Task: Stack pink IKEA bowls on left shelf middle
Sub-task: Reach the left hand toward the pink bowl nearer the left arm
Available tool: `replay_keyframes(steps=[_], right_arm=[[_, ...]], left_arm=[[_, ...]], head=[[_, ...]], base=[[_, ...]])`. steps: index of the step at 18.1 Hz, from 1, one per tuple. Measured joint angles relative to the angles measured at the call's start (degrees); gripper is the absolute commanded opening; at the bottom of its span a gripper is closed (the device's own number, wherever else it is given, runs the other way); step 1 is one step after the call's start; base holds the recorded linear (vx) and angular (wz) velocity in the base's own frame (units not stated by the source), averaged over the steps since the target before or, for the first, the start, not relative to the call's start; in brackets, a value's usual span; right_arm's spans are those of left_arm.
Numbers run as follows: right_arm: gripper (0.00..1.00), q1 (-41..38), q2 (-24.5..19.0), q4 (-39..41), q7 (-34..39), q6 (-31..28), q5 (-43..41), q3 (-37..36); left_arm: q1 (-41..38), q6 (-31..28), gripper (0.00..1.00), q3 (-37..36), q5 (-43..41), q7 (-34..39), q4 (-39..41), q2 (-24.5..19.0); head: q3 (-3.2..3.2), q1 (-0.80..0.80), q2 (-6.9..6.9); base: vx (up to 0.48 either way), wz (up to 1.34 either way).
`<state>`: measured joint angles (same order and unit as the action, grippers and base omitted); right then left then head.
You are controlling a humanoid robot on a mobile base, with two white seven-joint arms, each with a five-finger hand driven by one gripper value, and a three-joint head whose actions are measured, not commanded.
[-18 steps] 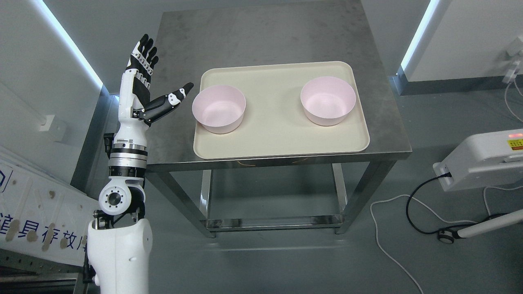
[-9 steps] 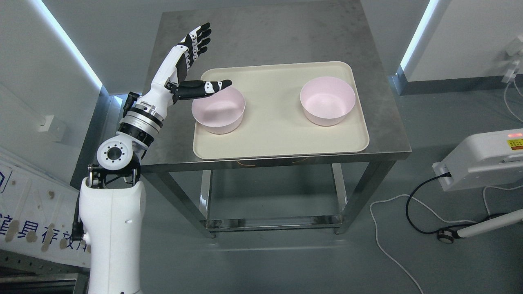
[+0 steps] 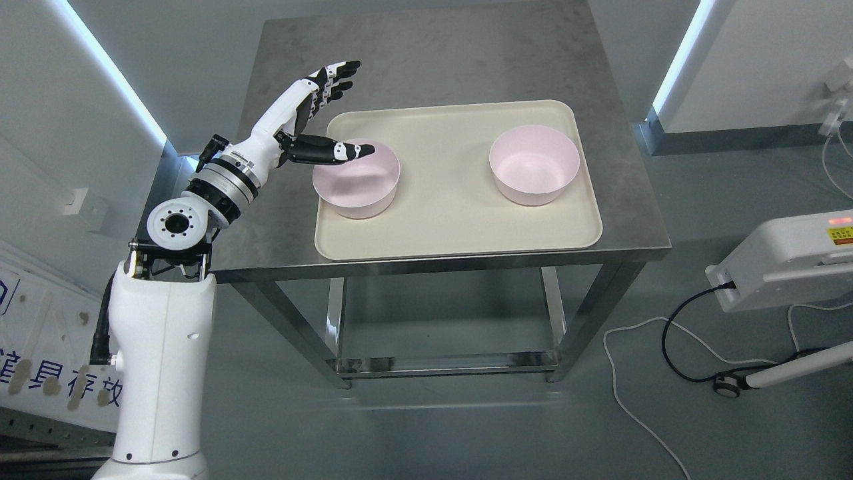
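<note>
Left hand (image 3: 313, 120) has swung in from the bench's left edge over the last second and dropped lower. It's now at the near bowl (image 3: 356, 178). The thumb reaches out over the bowl's left rim and into the opening, while the four fingers (image 3: 333, 79) are spread and point past the bowl's far side, over the bench (image 3: 426, 60). The hand is open and grips nothing. Can't tell whether the thumb touches the rim or just hovers over it.

Both pink bowls sit upright on the cream tray (image 3: 460, 220), which lies flat on the bench. The near bowl is at the tray's left end and the second bowl (image 3: 533, 165) at its right end, well apart. Neither bowl has shifted between frames, and the camera view looks steady, so the only motion is the arm.

Right hand isn't in view.

My read is that this is the pre-grasp, with thumb inside and fingers outside for a pinch on the rim. Stacking hasn't started. The fingers sit fairly far behind the bowl, so they'd need to come down and close toward the thumb. The risk is a one-sided rim pinch on a light bowl, which could tip it or slide it along the tray.

No shelf is visible from here, so I can't judge the drop-off.
</note>
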<state>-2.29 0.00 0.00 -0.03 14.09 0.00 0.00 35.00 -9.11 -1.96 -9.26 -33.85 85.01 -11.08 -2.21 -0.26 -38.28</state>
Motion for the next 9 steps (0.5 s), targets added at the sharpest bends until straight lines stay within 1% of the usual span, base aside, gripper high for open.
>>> replay_keyframes(steps=[4, 7, 9], right_arm=[[1.00, 0.0, 0.0, 0.0, 0.0, 0.0, 0.0, 0.0], [1.00, 0.0, 0.0, 0.0, 0.0, 0.1, 0.0, 0.0], [1.00, 0.0, 0.0, 0.0, 0.0, 0.1, 0.0, 0.0]], left_arm=[[0.8, -0.7, 0.71, -1.6, -1.9, -0.9, -2.0, -1.1], [2.2, -1.0, 0.67, -3.2, -3.7, -1.0, -3.6, -1.5], [3.4, -0.3, 0.61, -4.3, -5.0, -1.0, -5.0, -1.7]], head=[[0.00, 0.00, 0.00], [0.00, 0.00, 0.00], [0.00, 0.00, 0.00]], base=[[0.000, 0.00], [0.000, 0.00], [0.000, 0.00]])
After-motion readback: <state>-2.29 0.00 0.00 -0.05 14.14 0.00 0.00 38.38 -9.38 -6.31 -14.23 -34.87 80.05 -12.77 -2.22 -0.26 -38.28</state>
